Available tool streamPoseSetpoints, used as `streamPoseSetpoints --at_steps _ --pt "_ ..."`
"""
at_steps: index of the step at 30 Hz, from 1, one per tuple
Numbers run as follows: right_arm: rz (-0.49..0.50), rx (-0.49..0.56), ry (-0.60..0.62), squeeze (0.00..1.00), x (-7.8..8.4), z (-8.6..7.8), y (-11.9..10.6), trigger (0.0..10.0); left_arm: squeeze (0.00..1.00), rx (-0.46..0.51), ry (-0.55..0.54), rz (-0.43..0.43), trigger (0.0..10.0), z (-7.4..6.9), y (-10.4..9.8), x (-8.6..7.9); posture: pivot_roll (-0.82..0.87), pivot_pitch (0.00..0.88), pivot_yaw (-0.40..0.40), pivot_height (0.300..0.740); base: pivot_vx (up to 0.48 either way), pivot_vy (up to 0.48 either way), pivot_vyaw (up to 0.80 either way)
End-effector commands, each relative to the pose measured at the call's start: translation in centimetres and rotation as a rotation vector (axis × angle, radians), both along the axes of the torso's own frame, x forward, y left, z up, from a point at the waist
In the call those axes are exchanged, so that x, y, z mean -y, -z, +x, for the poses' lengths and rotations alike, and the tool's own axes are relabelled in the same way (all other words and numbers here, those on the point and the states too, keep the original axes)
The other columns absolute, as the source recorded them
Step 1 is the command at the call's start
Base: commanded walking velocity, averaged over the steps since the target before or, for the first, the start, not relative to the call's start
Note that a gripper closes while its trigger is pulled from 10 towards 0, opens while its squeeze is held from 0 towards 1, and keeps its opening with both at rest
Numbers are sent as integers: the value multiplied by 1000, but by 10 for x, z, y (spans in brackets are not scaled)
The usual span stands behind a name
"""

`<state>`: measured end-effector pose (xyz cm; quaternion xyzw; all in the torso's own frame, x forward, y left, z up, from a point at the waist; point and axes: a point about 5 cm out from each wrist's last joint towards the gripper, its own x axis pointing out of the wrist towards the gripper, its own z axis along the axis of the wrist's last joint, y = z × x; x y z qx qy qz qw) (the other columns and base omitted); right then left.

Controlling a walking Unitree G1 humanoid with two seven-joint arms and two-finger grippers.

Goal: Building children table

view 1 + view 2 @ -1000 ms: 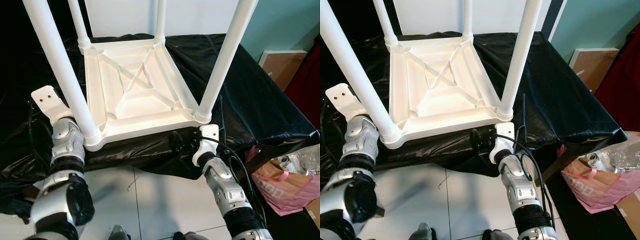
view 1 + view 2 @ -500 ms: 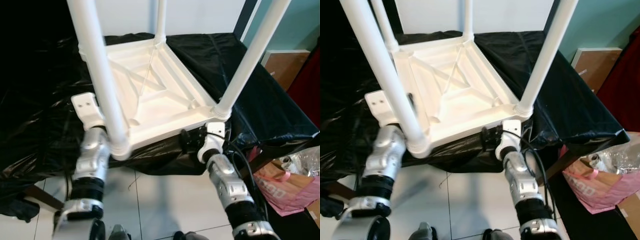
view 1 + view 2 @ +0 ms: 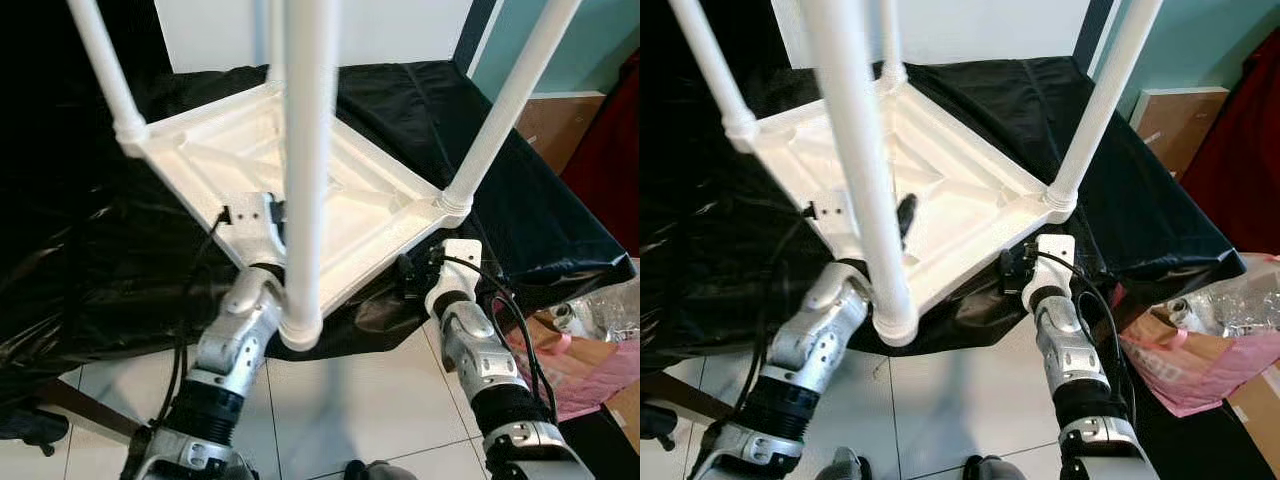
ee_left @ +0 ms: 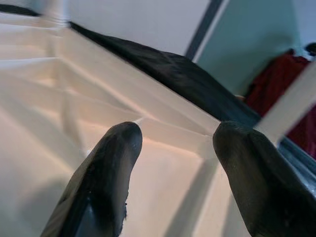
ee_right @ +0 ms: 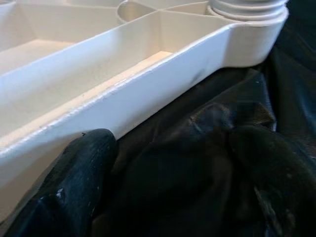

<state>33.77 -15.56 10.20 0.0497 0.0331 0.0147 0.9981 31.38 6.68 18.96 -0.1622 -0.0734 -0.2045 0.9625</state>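
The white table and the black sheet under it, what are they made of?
The upside-down table looks like moulded plastic: smooth, slightly glossy, with ribs across its underside and round tube legs. The black sheet looks like thin plastic film, since it is shiny and crinkled, though it could be coated fabric.

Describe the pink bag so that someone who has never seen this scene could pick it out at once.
Start at the upside-down white children's table lying on the black sheet. Follow the sheet to its edge on the robot's right and look down to the floor: the pink bag sits there, holding shiny silvery wrapping. A brown cardboard piece stands further back; the bag alone is pink and crumpled.
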Motion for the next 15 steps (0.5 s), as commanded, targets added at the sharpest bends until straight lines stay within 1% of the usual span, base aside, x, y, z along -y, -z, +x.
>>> streamPoseSetpoints --at_steps 1,2,3,5,8,9,11,12,15 --pt "27 65 -30 0 -8 6 -13 10000 0 219 626 44 10000 -27 -9 31 -7 95 -58 740 0 0 0" --pt "32 67 -35 0 -10 8 -14 10000 0 218 603 45 10000 -26 -12 30 1 92 -56 740 0 0 0" --pt "32 67 -35 0 -10 8 -14 10000 0 218 603 45 10000 -26 -12 30 1 92 -56 740 0 0 0" --pt "41 64 -56 0 -17 12 -14 10000 0 224 544 28 10000 -23 -20 30 6 97 -56 740 0 0 0" --pt "45 62 -62 0 -19 14 -15 10000 0 224 520 20 10000 -22 -22 30 6 98 -54 740 0 0 0" --pt "50 63 -62 0 -21 17 -16 10000 0 209 504 3 10000 -20 -22 31 7 97 -53 740 0 0 0" --pt "56 64 -58 0 -21 20 -18 10000 0 203 497 2 10000 -21 -22 31 10 97 -54 740 0 0 0" --pt "60 63 -60 0 -23 27 -22 10000 0 209 514 10 10000 -26 -23 36 14 97 -53 740 0 0 0" --pt "59 64 -66 0 -24 29 -24 10000 0 217 522 17 10000 -28 -24 38 15 97 -53 740 0 0 0"
